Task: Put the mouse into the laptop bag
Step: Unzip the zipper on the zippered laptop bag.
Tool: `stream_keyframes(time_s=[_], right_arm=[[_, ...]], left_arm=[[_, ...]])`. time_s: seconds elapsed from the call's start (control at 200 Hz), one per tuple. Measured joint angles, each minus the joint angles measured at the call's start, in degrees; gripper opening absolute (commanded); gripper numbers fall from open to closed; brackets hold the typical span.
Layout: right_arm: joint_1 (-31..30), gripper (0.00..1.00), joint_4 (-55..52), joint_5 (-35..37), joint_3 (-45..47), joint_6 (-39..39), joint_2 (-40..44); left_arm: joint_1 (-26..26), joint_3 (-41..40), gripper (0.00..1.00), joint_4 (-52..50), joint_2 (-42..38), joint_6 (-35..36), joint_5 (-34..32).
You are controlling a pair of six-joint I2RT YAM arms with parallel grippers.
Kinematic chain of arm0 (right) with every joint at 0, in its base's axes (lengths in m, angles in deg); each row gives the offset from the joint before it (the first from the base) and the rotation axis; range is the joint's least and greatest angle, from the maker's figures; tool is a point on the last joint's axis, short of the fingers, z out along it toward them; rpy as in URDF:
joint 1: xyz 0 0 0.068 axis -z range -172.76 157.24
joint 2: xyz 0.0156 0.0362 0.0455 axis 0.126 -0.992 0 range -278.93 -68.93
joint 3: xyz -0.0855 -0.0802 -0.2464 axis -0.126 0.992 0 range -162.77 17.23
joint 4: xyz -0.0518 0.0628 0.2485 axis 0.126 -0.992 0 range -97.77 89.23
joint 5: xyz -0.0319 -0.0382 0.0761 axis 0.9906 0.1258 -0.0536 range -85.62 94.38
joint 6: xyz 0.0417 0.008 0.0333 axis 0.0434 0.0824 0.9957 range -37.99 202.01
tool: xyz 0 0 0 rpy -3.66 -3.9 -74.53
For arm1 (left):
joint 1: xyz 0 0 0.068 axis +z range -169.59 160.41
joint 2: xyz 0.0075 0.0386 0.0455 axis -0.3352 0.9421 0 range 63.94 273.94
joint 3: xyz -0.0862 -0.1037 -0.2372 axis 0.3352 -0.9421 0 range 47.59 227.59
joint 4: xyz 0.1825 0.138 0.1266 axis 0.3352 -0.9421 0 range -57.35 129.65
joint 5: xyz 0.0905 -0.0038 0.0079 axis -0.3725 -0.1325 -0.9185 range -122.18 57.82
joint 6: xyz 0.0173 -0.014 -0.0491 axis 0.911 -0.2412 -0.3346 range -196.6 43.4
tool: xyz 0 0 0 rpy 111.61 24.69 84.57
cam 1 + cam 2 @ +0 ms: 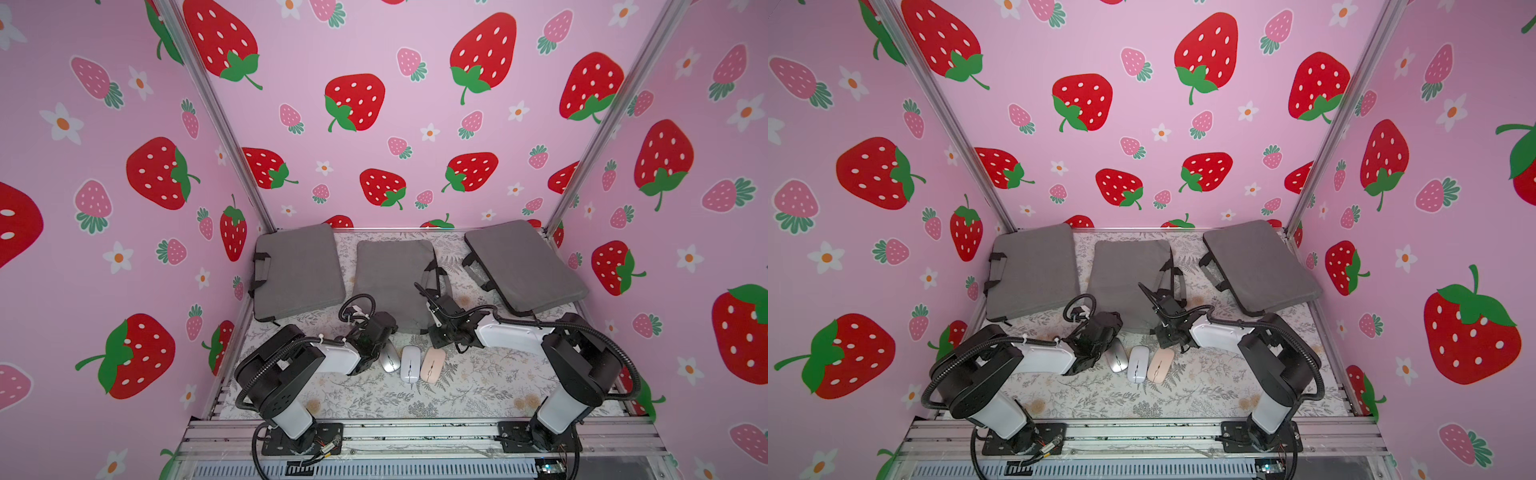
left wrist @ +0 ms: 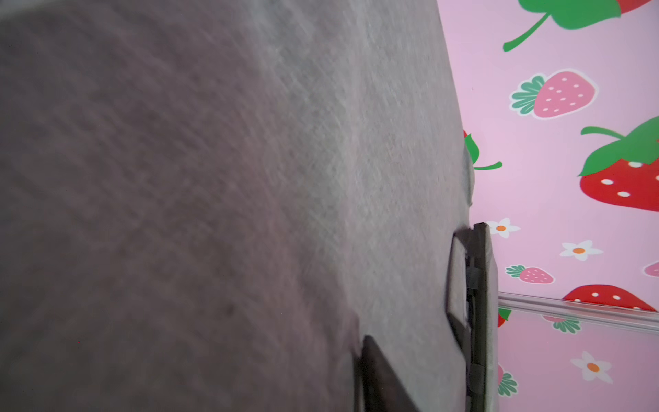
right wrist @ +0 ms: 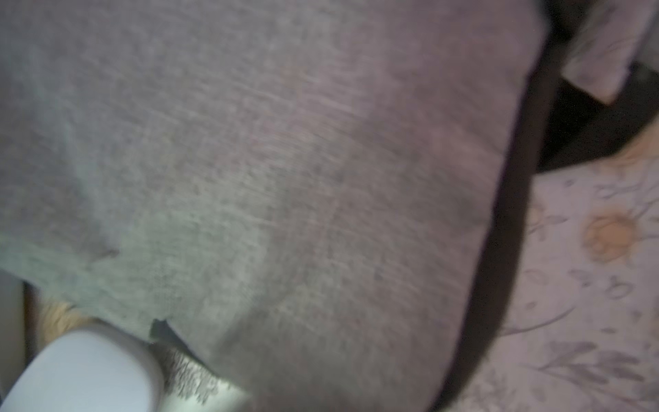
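1. Currently three mice lie in a row on the floral tablecloth, near the middle of the scene. The silver mouse is on the left, the white mouse in the centre and the pink mouse on the right, each just beside the next.
2. All three mice rest on the cloth, outside every bag.
3. The middle laptop bag lies flat just beyond the mice, with its black handle straps on its right side.
4. The left bag and the right bag lie further out along the far edge. The right bag lies flat near the right wall.
5. The left gripper hangs at the near edge of the middle laptop bag, just beyond the silver mouse.
6. I cannot tell how far the left gripper's jaws stand apart or whether they hold anything. The arm hides them in both top views, and the left wrist view shows mostly grey bag fabric.
7. The right gripper sits at the near right part of the middle laptop bag, close to the handle straps, with its jaws fully closed.
8. Blurred grey fabric fills the right wrist view and no fingers show, so I cannot make out whether the closed jaws pinch the bag.
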Motion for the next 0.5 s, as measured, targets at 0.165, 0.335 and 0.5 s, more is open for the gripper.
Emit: stream_keyframes(time_s=[0.165, 0.335, 0.5], right_arm=[[7.2, 0.00, 2.8, -1.5, -0.1, -0.3, 0.0], [10.1, 0.00, 4.6, -2.6, 0.5, -1.2, 0.0], [10.6, 0.00, 5.2, -3.2, 2.2, -1.4, 0.4]], left_arm=[[0.3, 0.0, 0.71, -1.7, -1.4, 1.3, 0.3], [2.4, -0.5, 0.76, -4.7, -4.1, 4.0, 4.1], [6.5, 0.0, 0.77, -3.2, -2.3, 7.5, 10.3]])
